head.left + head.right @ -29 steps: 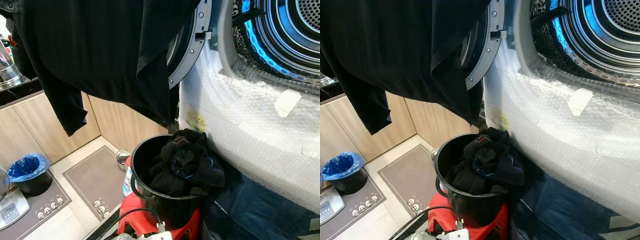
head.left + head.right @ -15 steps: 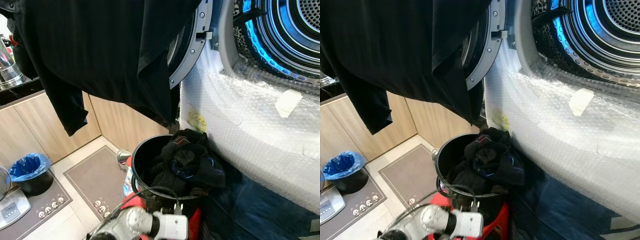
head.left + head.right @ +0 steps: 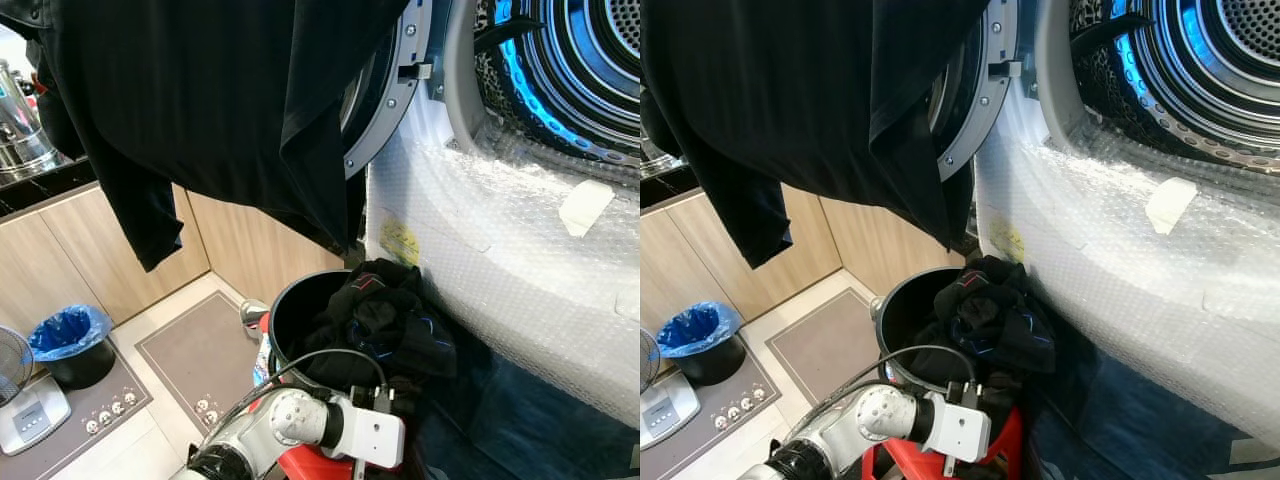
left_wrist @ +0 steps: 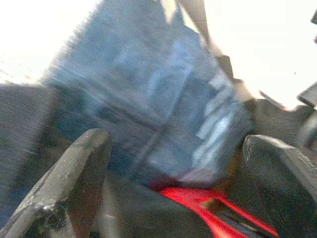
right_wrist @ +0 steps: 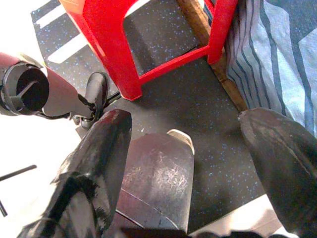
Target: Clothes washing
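Note:
A black bucket [image 3: 290, 310] stands on a red stool [image 3: 995, 450] in front of the washer, heaped with dark clothes [image 3: 385, 320]. A large black shirt [image 3: 200, 100] hangs over the open washer door [image 3: 385, 110]. The drum [image 3: 580, 70] is lit blue at the upper right. My left arm [image 3: 320, 425] reaches across just below the bucket's front. In the left wrist view my left gripper [image 4: 176, 144] is open, with blurred blue-grey cloth and a bit of the stool beyond it. My right gripper [image 5: 185, 119] hangs open above the floor by the stool's legs.
Bubble wrap [image 3: 500, 230] covers the washer's front. Blue striped cloth [image 3: 520, 420] lies on the floor to the right of the stool. To the left are wooden cabinets, grey mats [image 3: 195, 355], a bin with a blue bag [image 3: 68, 345] and a scale [image 3: 30, 415].
My left arm has come up from the bottom edge and moved right, along the bucket's front. The view has shifted slightly; the bucket and clothes stay put.

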